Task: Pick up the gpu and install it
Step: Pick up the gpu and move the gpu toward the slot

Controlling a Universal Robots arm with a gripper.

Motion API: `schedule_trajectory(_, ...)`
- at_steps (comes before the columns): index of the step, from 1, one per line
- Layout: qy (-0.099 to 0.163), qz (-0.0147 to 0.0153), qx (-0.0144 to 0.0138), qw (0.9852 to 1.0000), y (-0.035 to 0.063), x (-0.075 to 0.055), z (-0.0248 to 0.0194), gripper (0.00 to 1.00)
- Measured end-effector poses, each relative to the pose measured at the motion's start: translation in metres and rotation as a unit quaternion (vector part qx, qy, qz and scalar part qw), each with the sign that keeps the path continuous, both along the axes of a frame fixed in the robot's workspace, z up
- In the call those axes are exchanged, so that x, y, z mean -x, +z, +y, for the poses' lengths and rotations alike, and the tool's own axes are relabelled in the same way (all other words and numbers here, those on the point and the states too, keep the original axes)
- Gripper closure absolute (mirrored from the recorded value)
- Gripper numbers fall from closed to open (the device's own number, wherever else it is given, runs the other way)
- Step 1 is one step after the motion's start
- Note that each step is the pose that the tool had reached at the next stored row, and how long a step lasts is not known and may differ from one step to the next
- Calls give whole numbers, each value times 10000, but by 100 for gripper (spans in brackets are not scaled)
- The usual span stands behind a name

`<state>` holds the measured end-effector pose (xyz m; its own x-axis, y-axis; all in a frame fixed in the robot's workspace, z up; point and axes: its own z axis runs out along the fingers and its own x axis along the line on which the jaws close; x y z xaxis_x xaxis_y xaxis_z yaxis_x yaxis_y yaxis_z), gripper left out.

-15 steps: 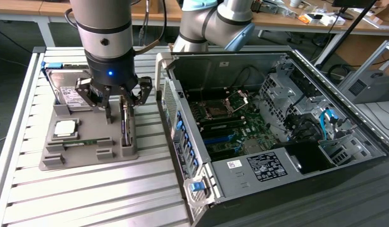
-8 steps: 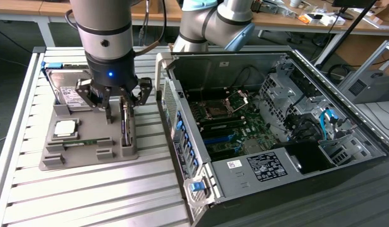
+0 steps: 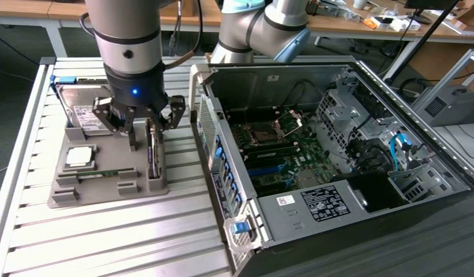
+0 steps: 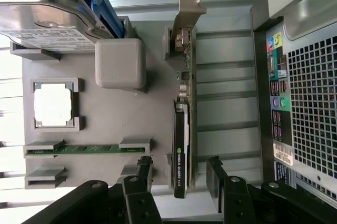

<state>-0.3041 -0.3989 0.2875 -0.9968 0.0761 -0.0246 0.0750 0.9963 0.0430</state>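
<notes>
Gripper is spread wide open, holding nothing. It sits low over the grey parts tray with one finger on each side of the gpu. In the wrist view there's a gap between each fingertip and the card, so no contact as far as I can tell.

The gpu stands on edge in its slot along the side of the tray nearest the PC case, metal bracket at the far end.

What I'd worry about:
- The jaws straddle one end of the card, not its middle. A grip there could let the long end sag or jam in the tray slot on a lift.
- The gaps look uneven. Whichever finger lands first could shove the card sideways.
- The inner finger is just beside the tray's small posts and the memory stick, so it could snag.

Room-wise, it's tight inward on the tray: the CPU sits by the tray's edge away from the gpu and the hard drive at the far corner. Off the tray's case side there's only a narrow strip of slatted table before the case's rear panel. Above the tray it looks open.
</notes>
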Motion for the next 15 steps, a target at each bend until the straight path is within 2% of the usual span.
schedule_trajectory(8,0,1,1,10000,-49,-18,3,46)
schedule_trajectory(15,5,1,1,10000,-78,-68,54,46)
